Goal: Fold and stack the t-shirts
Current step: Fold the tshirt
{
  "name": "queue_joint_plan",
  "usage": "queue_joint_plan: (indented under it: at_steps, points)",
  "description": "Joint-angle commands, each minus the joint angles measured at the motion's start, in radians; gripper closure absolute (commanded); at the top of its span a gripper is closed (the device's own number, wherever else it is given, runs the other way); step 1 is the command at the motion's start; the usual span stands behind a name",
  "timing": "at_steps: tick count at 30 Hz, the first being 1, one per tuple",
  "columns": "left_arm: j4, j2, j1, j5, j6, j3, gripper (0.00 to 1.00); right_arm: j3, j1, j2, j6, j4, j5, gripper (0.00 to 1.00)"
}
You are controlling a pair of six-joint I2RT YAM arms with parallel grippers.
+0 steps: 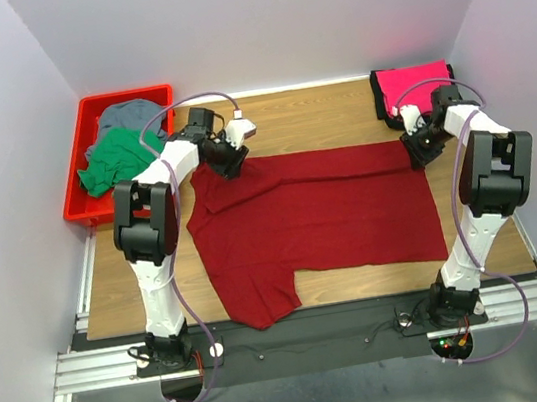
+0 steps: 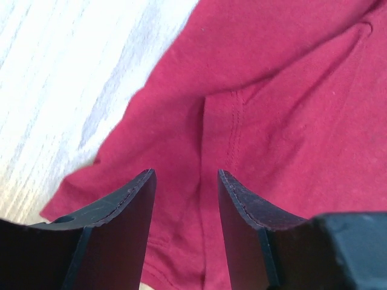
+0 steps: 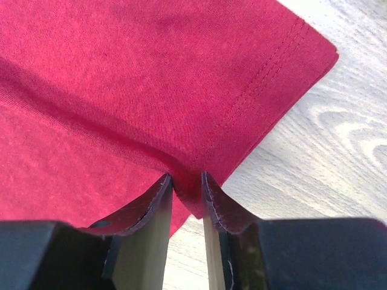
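Note:
A dark red t-shirt [image 1: 311, 215] lies spread flat across the middle of the wooden table, with one sleeve hanging toward the near edge. My left gripper [image 1: 232, 161] sits low over its far left corner. In the left wrist view this gripper [image 2: 184, 175] is open, its fingers astride a seam of the red cloth [image 2: 266, 109]. My right gripper [image 1: 415, 151] is at the shirt's far right corner. In the right wrist view it [image 3: 186, 178] is slightly open around a raised fold of the hemmed corner [image 3: 254, 78].
A folded bright pink t-shirt [image 1: 415, 86] lies at the far right of the table, just behind my right gripper. A red plastic tray [image 1: 121, 95] at the far left holds a green t-shirt [image 1: 111, 159] and a grey one [image 1: 129, 113].

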Motion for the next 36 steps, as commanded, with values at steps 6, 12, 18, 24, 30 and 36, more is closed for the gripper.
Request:
queue_joint_plan:
  at_steps: [6, 12, 18, 24, 30, 36]
  points:
    - [-0.068, 0.042, -0.001, 0.155, 0.019, 0.124, 0.43, 0.014, -0.005, 0.013, -0.008, -0.025, 0.032, 0.71]
    - [-0.089, 0.083, -0.013, 0.202, 0.03, 0.156, 0.43, 0.032, -0.005, 0.022, 0.006, -0.027, 0.036, 0.72]
    - [-0.085, 0.137, -0.016, 0.198, 0.01, 0.196, 0.43, 0.044, -0.005, 0.027, 0.011, -0.028, 0.036, 0.72]
    - [-0.082, 0.128, -0.024, 0.212, 0.01, 0.205, 0.59, 0.053, -0.005, 0.026, 0.012, -0.033, 0.041, 0.72]
    - [-0.092, 0.001, -0.029, 0.283, 0.033, 0.13, 0.86, 0.055, -0.005, 0.021, 0.011, -0.036, 0.042, 0.73]
    - [-0.155, -0.116, -0.09, 0.274, 0.086, 0.001, 1.0, 0.057, -0.005, 0.023, 0.014, -0.038, 0.062, 0.77]
